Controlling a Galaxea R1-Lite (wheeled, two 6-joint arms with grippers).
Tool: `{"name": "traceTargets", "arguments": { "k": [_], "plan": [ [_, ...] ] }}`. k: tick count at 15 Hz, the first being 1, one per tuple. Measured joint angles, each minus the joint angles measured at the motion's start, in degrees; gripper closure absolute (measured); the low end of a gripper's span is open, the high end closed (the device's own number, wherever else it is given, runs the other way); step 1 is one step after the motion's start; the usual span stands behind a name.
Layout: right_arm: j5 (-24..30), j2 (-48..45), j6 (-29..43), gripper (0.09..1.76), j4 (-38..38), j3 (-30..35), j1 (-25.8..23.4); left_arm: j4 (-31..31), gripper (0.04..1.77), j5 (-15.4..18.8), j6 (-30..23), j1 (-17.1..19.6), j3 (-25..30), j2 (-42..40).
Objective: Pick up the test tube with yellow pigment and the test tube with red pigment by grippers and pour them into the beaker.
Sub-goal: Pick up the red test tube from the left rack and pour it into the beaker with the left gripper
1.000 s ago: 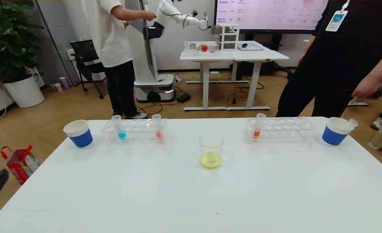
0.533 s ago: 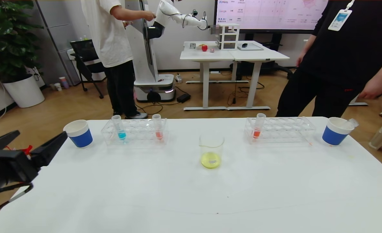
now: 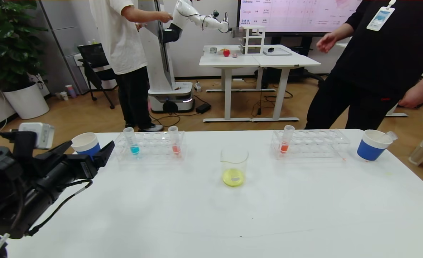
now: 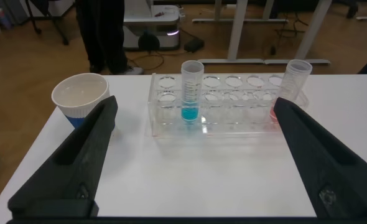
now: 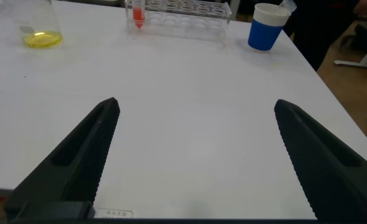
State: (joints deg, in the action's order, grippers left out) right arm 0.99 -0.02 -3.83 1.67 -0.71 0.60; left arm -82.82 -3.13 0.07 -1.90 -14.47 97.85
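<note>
The left gripper (image 3: 87, 152), a black two-fingered claw with a small grey-white box on its arm, hangs over the white table (image 3: 211, 215) at about nine o'clock from the beaker, fingers spread wide and holding nothing. Just past its fingertips, at twelve o'clock, stands one blue-and-white paper cup (image 3: 86, 144). At three o'clock from it sits a clear plastic tube rack (image 3: 150, 146) with two slim tubes upright in it: one with blue liquid (image 3: 131, 141) and the test tube with red pigment (image 3: 174, 140), pale coral.

The short clear glass beaker (image 3: 234, 167) stands mid-table, with yellow liquid already in its bottom. At two o'clock from it lies a second clear rack (image 3: 311, 144) with one tube of brighter orange-red liquid (image 3: 286, 139), then a second blue-and-white cup (image 3: 373, 145) with an empty clear tube (image 3: 389, 135) leaning in it.

The right gripper (image 5: 196, 155), seen only by its own wrist camera, hovers low over bare table, fingers spread and empty.
</note>
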Motion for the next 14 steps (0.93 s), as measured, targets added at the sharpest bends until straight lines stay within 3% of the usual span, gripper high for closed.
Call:
{"name": "traceTargets", "arguments": {
  "k": [2,5,7,12,14],
  "plan": [
    [-0.02,0.00,0.00,0.11,-0.02,0.00,0.00,-6.07,0.06,-2.23,-0.18,-1.18,0.44,6.47],
    [-0.02,0.00,0.00,0.11,-0.02,0.00,0.00,-6.47,0.06,-3.04,-1.56,-2.94,-1.54,10.97],
    [-0.02,0.00,0.00,0.11,-0.02,0.00,0.00,-6.45,0.06,-6.12,-2.61,-5.12,-3.47,12.48],
    [0.00,0.00,0.00,0.11,-0.02,0.00,0.00,-6.42,0.06,-15.88,-3.10,-16.01,-11.13,17.66],
    [-0.02,0.00,0.00,0.11,0.00,0.00,0.00,-6.34,0.06,-17.64,-3.13,-19.35,-14.91,20.48]
  ]
}}
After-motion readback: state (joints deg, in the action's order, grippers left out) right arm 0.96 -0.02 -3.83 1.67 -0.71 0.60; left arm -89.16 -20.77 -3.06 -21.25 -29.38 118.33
